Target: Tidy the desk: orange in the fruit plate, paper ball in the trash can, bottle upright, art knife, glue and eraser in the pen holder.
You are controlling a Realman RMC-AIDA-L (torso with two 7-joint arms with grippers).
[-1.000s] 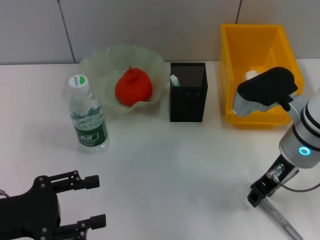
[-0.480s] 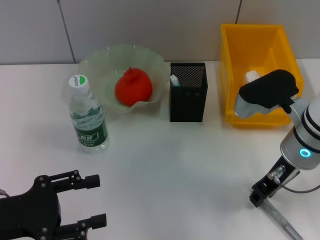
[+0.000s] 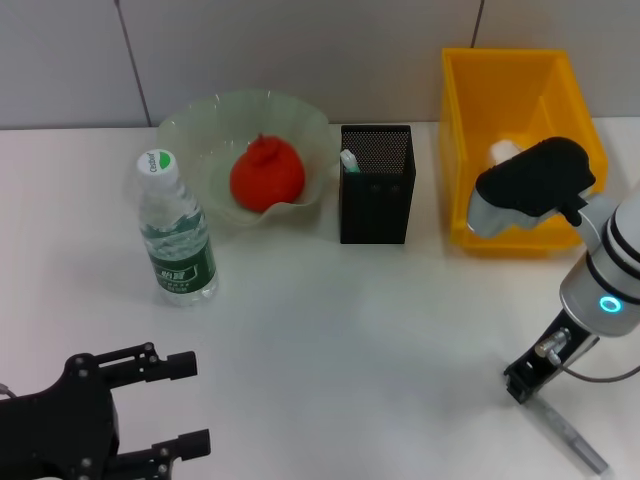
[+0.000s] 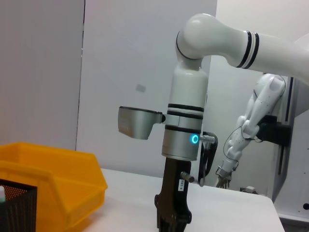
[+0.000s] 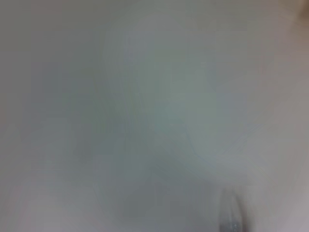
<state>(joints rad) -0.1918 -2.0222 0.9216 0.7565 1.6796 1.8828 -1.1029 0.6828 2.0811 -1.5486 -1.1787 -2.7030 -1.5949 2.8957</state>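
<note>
The orange [image 3: 267, 176] sits in the fruit plate [image 3: 200, 125], left of the pen holder [image 3: 375, 200]. The bottle [image 3: 177, 233] stands upright in front of the plate. The left hand [image 3: 185, 405] is released, fingers spread; the right hand [image 3: 522, 382], low over the worktop [image 3: 350, 330] in front of the trash can [image 3: 515, 90], cannot be judged.

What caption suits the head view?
Orange in plate, bottle upright, right arm low near the table's front.

White table [image 3: 350, 330], bearing a bottle [image 3: 178, 240] upright beyond the left pincer [image 3: 186, 403], a green plate [image 3: 205, 125] farther back, a black mesh cup [image 3: 376, 205] and yellow bin [image 3: 462, 130] well beyond the right pincer [image 3: 521, 385], and a slim grey stick [image 3: 566, 436] just beside that pincer.
</note>
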